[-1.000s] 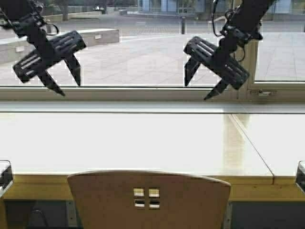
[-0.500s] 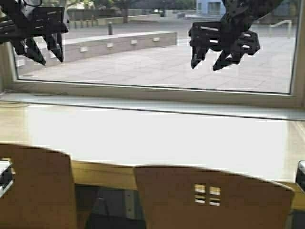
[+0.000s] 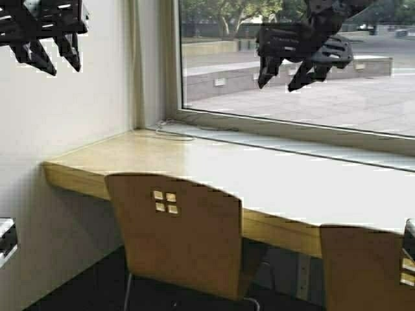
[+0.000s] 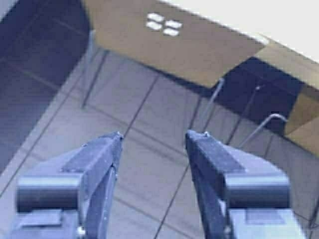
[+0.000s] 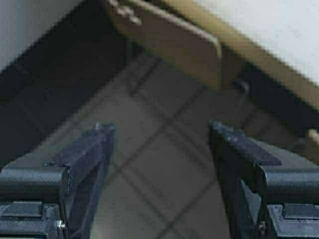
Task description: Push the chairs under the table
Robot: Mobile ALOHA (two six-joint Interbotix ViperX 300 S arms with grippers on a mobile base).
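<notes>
Both arms hang high, left gripper (image 3: 55,58) and right gripper (image 3: 285,74) with fingers spread, grasping nothing. The near chair (image 3: 178,236) is tucked in at the surface (image 3: 214,165); another chair (image 3: 363,265) is beside it. It looks like turning away from the chairs; next, I'd guess, moving further off

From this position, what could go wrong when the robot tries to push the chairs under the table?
1. Both pincers, left pincer and right pincer, are raised high and open, well above the left chair; lowering one carelessly might strike the table edge.
2. That chair stands slightly angled to the table, so a push off centre may turn it.
3. The right chair is partly out of view, so the base might bump it.
</notes>
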